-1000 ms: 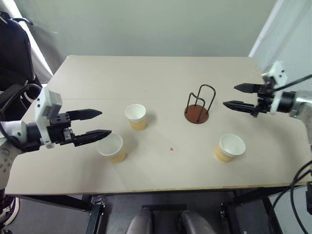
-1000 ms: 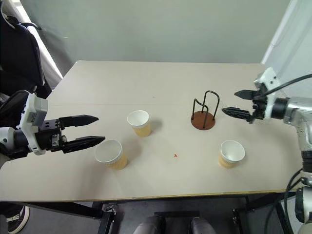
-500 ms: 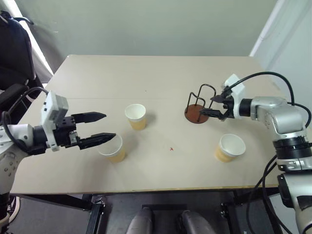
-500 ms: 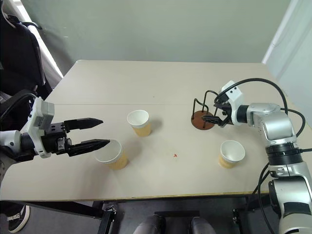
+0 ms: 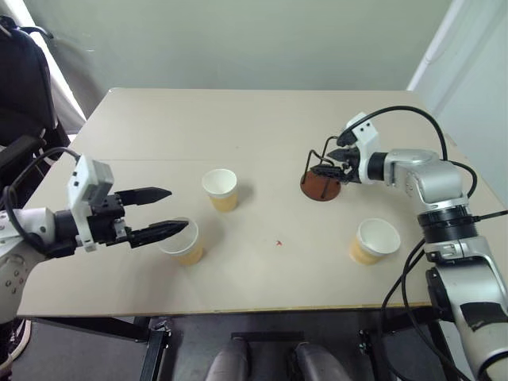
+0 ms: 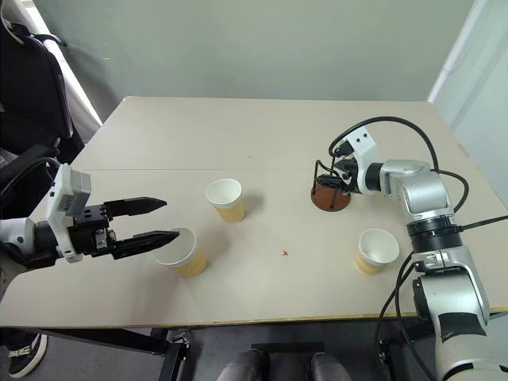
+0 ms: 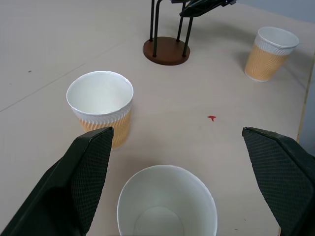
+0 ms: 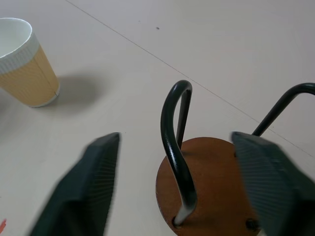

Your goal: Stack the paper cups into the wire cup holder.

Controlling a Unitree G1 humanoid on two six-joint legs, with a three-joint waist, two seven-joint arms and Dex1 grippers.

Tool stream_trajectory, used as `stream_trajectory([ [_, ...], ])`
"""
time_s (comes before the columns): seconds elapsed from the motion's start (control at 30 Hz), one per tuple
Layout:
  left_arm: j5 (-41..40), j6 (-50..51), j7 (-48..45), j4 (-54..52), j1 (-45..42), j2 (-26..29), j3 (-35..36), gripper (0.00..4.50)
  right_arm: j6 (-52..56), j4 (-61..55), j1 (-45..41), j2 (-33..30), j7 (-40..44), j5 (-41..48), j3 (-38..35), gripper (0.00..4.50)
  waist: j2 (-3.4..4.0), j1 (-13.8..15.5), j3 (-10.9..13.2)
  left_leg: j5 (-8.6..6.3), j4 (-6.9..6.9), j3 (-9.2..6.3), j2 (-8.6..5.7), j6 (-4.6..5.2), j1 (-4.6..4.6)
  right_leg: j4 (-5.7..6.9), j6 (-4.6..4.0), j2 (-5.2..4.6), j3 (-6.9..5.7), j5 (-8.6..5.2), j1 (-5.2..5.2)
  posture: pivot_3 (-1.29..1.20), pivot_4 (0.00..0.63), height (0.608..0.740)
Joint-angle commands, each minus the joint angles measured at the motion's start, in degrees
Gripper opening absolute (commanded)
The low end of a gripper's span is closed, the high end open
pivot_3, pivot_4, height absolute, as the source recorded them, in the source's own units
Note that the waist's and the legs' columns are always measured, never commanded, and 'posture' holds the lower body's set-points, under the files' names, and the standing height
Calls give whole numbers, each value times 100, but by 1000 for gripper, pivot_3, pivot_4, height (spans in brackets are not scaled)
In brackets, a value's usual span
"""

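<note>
Three tan paper cups with white insides stand upright on the table: one at the middle left [image 5: 220, 189], one at the front left [image 5: 181, 240], one at the front right [image 5: 373, 240]. The wire cup holder [image 5: 321, 178], a brown disc with black wire loops, stands empty at the middle right. My right gripper [image 5: 323, 163] is at the holder, open, with one wire loop [image 8: 177, 147] between its fingers [image 8: 86, 184]. My left gripper [image 5: 178, 209] is open just above the front-left cup [image 7: 167, 201], its fingers [image 7: 86, 169] higher than the rim.
The beige table [image 5: 254, 119] has bare room at the back and in the middle, where a small red mark [image 5: 279, 243] lies. A black chair [image 5: 24, 75] stands past the table's left edge. The wall is behind the far edge.
My right gripper has swung in from the right to the holder and narrowed its jaws around a wire loop. The left gripper has stayed by the front-left cup.
</note>
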Motion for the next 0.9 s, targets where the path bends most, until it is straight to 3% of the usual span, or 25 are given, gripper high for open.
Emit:
stream_trajectory([
  [0.03,-122,42,46,-238,-4,77,228,4500,-60,-100,-88,-78,77,-22,-89,2068,0,-3,0,1,0,0,0,-1,0,0,-1,0,0,1,0,0,150,740],
  [0.17,-114,33,64,-201,-64,84,170,4500,-52,-127,-74,-106,164,-39,-37,564,0,-4,0,4,0,0,2,-6,4,5,-5,0,0,2,0,0,150,740],
  [0.23,-112,18,67,-174,-86,93,141,4500,-34,-163,-71,-131,241,-19,-35,28,-1,-3,-1,4,0,0,2,-7,5,6,-6,0,0,2,0,0,150,740],
  [0.37,-98,-6,61,-132,-125,103,93,4500,-157,-441,22,-200,562,75,-32,28,-1,-4,0,4,0,1,2,-7,3,5,-6,0,-1,2,0,0,150,740],
  [0.57,-91,-15,35,-135,-130,99,75,4500,-313,-1812,314,-681,2002,841,-110,28,0,-13,0,5,-3,4,2,-8,-6,3,-6,1,-1,2,-9,0,150,740],
  [0.77,20,-118,35,-6,-348,23,-239,4500,-216,-2684,315,-805,2888,1001,701,28,-11,-32,-5,8,-1,4,8,-12,20,0,-9,8,0,0,20,0,150,740],
  [0.9,13,-141,68,-26,-460,-70,-378,4500,-340,-2738,177,-669,3052,837,1137,28,-10,-46,-5,13,-1,4,11,-13,34,3,-15,11,1,0,29,0,150,740],
])
